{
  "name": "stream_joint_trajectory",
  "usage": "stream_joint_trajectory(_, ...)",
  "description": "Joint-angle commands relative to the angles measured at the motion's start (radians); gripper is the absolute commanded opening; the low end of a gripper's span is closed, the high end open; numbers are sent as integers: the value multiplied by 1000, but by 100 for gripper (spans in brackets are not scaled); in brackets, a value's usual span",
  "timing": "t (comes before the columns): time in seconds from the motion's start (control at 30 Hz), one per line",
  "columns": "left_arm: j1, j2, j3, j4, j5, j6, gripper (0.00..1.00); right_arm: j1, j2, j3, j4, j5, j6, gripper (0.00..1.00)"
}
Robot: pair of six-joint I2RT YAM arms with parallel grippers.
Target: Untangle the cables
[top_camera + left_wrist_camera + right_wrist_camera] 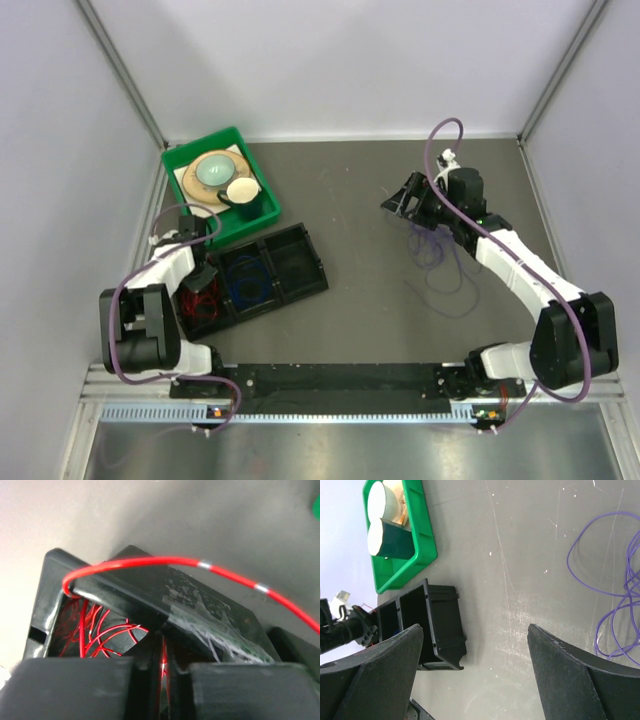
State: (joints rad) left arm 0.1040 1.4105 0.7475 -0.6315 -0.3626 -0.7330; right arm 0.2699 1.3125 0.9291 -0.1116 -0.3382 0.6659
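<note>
- At 8 o'clock the left arm [165, 272] sits tucked, left gripper [162, 664] pinched on the red cable [150, 560].
- Right arm [515, 265] out toward 1 o'clock, right gripper [475, 670] spread wide.

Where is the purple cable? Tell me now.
Top view: the purple cable lies loose on the right half of the table, just below the right gripper.

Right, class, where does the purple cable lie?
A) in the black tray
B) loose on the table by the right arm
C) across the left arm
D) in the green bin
B: the purple cable lies in loose loops on the table near the open right tool, outside the black tray.
</note>
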Motion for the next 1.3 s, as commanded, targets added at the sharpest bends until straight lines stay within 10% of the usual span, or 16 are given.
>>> stream_joint_trajectory(0.0, 5, -65, 67, -17, 25, 24, 17, -5, 21, 20, 38, -4, 1, 84)
stream_joint_trajectory(0.13, 5, -126, 101, -48, 48, 66, 43, -3, 31, 28, 50, -12, 12, 84)
stream_joint_trajectory(0.43, 6, -284, 191, -166, 97, 133, 52, 57, 63, 80, 20, 36, -26, 86)
stream_joint_trajectory(0.7, 5, -346, 254, -147, 41, 231, 89, 77, 99, 79, 52, 25, -14, 86)
stream_joint_trajectory(0.97, 5, -142, 351, -100, -84, 308, 89, 77, 122, 71, 84, 4, -9, 86)
stream_joint_trajectory(1.27, 6, 30, 395, -71, 98, 362, 93, 77, 174, 83, 105, -33, -2, 86)
